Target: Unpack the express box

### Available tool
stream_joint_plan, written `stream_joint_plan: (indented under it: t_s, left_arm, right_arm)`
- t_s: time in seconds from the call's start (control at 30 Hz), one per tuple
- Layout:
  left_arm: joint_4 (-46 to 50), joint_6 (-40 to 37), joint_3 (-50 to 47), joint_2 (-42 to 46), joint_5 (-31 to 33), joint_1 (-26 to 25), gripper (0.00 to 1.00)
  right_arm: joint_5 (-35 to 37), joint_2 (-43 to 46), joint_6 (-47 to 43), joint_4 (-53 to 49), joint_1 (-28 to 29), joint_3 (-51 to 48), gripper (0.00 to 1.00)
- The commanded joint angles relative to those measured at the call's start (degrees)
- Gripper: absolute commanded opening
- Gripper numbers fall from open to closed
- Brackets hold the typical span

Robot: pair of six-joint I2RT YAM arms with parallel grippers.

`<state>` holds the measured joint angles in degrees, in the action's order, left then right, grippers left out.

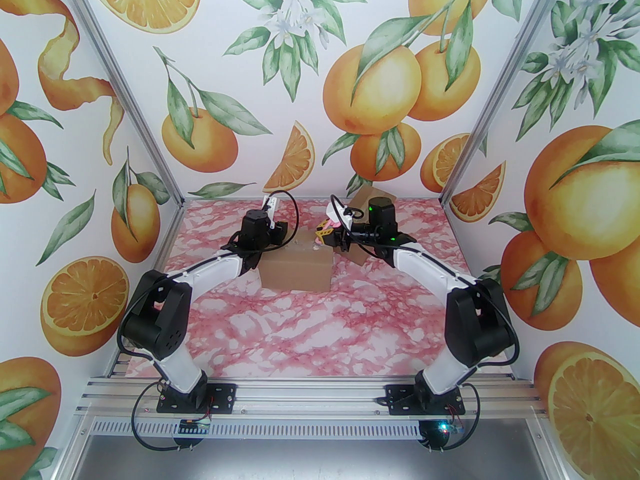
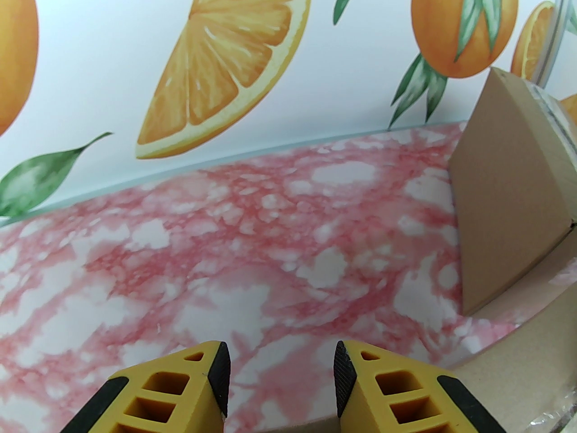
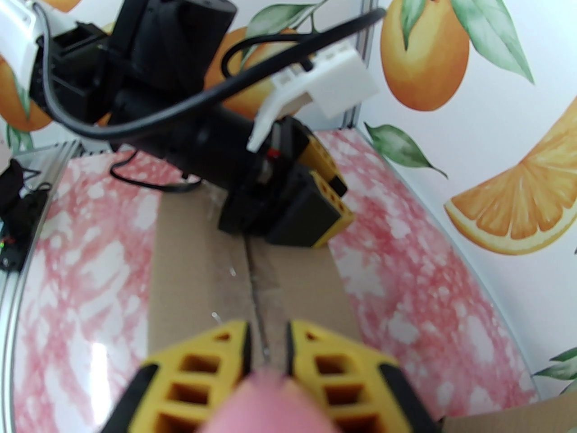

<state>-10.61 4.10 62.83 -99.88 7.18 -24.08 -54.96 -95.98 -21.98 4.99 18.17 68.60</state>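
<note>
At the back of the pink-marbled counter (image 2: 180,251), left gripper (image 2: 282,368) spread, black pads well apart, nothing between them, only bare counter beneath. Hangs by the far left corner of the express box (image 1: 297,268). Cardboard edge curving in at the lower right of the left wrist view. A second cardboard box (image 2: 505,187) standing off to the right, its right side cut off by the frame.

On the other side, right gripper (image 3: 268,345) nearly pressed together, pinching a pink thing (image 3: 270,406) close to the lens. Sits above the box top, tips right over the centre seam (image 3: 252,260), pointing toward the left gripper at the far end.

Box itself mid-counter, between the two arms, near face plain brown.

Pink thing too blurred to name. Contact between it and the cardboard impossible to tell. From above, left gripper's fingers tucked behind the wrist, hard to make out.
</note>
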Motion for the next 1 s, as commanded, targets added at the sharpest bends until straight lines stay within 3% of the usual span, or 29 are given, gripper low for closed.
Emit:
stream_joint_plan:
  t_s: [0.0,0.37,0.63,0.83,0.97]
  left_arm:
    - [21.9,1.3,-5.6,-7.4,0.7,0.6,0.43]
    - [21.9,1.0,-5.6,-7.5,0.5,0.5,0.43]
    - [22.9,0.6,-4.8,-8.2,0.5,0.1,0.42]
    - [23.4,0.6,-4.3,-8.7,0.6,0.1,0.41]
    - [23.6,0.5,-4.2,-8.8,0.5,-0.1,0.41]
  right_arm:
    - [1.5,1.4,2.6,-2.9,-3.1,-1.9,0.00]
    - [0.9,1.5,2.0,-2.8,-4.5,-4.0,0.00]
    - [-0.1,3.9,7.9,6.2,-6.8,-7.1,0.00]
    - [0.4,3.2,4.8,2.4,-7.5,-8.1,0.00]
    - [-0.6,4.4,8.7,7.9,-8.3,-8.0,0.00]
